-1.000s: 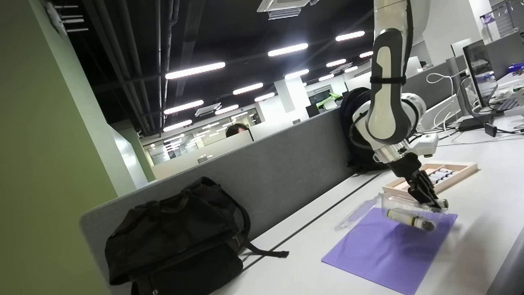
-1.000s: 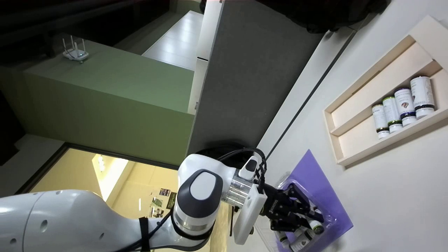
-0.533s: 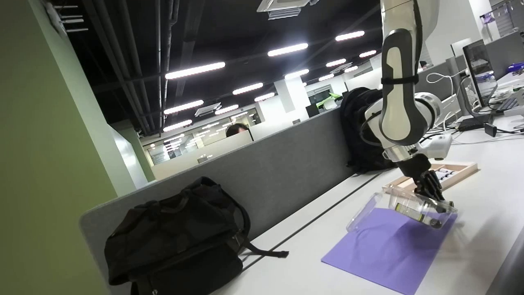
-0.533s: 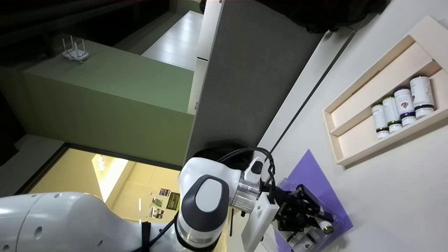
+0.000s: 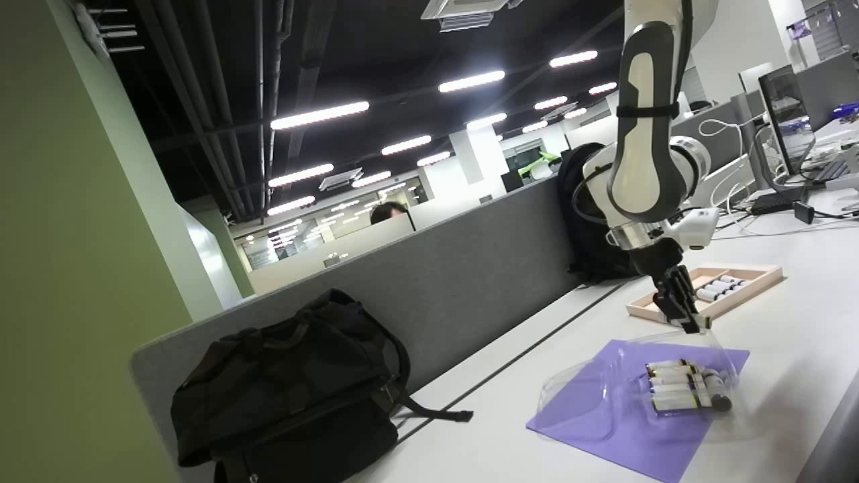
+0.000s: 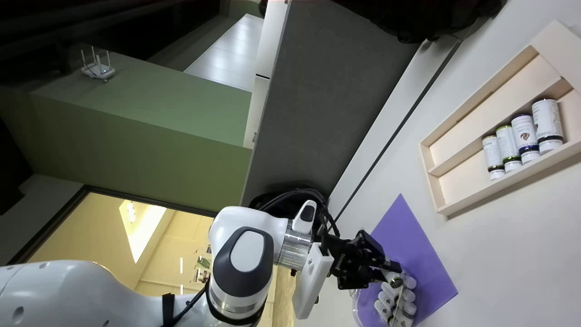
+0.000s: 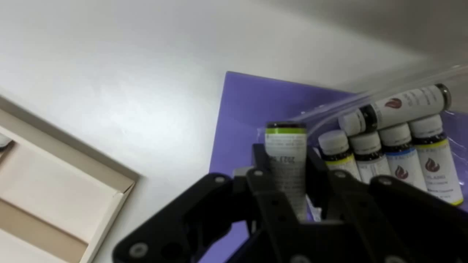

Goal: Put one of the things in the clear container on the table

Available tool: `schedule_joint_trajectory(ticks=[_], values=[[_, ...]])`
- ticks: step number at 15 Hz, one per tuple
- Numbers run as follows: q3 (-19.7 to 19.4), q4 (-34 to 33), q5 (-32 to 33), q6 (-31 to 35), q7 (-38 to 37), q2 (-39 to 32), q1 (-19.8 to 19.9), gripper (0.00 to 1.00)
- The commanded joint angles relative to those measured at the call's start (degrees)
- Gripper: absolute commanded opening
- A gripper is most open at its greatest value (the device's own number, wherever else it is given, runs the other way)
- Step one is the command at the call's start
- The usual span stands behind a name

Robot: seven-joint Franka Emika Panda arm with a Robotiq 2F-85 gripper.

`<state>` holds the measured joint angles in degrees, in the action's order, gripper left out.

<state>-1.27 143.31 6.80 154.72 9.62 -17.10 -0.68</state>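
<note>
On the long grey-white table (image 5: 805, 295) lie a square purple mat (image 6: 411, 245) and a flat tan wooden tray (image 6: 494, 104). A clear plastic box (image 5: 634, 402) is on the mat. The black gripper (image 7: 286, 157) pinches one white green-ringed bottle (image 7: 286, 144) tightly, up by the box's rim. More white bottles (image 7: 437, 166) lie in the box.

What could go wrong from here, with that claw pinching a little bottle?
The held bottle might slip, since the claw only pinches its rounded sides and one end sticks out past the tips. It could also snag the clear container, whose wall appears close by in the wrist view. A bump might then set the other bottles rolling, as they lie on their sides inside.
</note>
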Motion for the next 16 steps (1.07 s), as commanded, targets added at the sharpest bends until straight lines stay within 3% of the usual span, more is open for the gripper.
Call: schedule_joint_trajectory(ticks=[1,7,16], values=[[-0.6,2.8,2.1,0.5,-3.7,4.9,-1.2,0.12],[-3.0,5.7,3.8,2.6,-5.4,2.7,-0.2,0.12],[-13.1,8.7,14.1,9.4,-13.8,0.8,-1.7,0.12]])
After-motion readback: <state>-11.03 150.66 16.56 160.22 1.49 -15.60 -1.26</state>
